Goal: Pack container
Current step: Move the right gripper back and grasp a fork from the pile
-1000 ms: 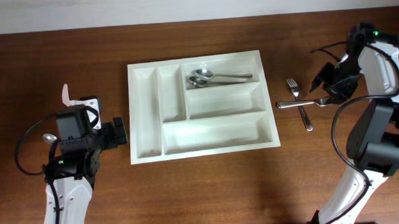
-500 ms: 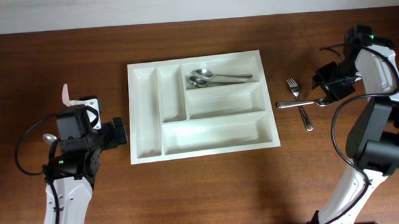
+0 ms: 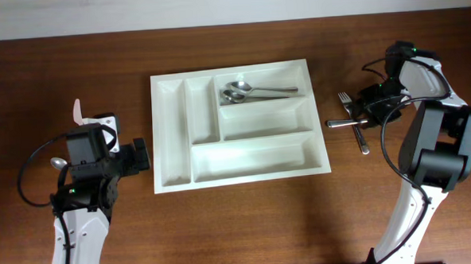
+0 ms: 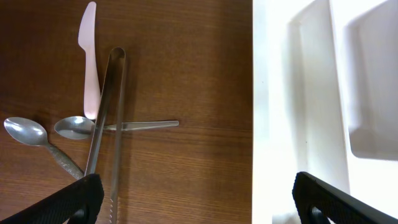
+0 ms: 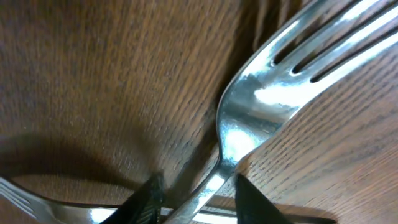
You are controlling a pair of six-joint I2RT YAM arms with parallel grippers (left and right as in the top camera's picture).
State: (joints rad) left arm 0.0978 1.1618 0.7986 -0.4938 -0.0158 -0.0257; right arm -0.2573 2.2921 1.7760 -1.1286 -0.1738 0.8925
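The container [image 3: 172, 135], a white compartmented tray, lies mid-table with two spoons [image 3: 254, 91] in its top right compartment. To its right, two forks [image 3: 354, 123] lie crossed on the wood. My right gripper [image 3: 367, 106] is down over them. In the right wrist view its fingers [image 5: 146, 199] stand either side of one fork's neck [image 5: 227, 149], open with a narrow gap on both sides. My left gripper [image 3: 141, 154] hangs open at the container's left edge [image 4: 267, 112], holding nothing.
Left of the container lie metal tongs [image 4: 109, 124], a pink plastic knife [image 4: 90, 62] and two spoons [image 4: 31, 134] on the wood. The second fork's tines [image 5: 31, 199] show under the right gripper.
My right gripper has moved left and down onto the forks, and its jaws have narrowed around one fork's neck. The left arm has not moved.
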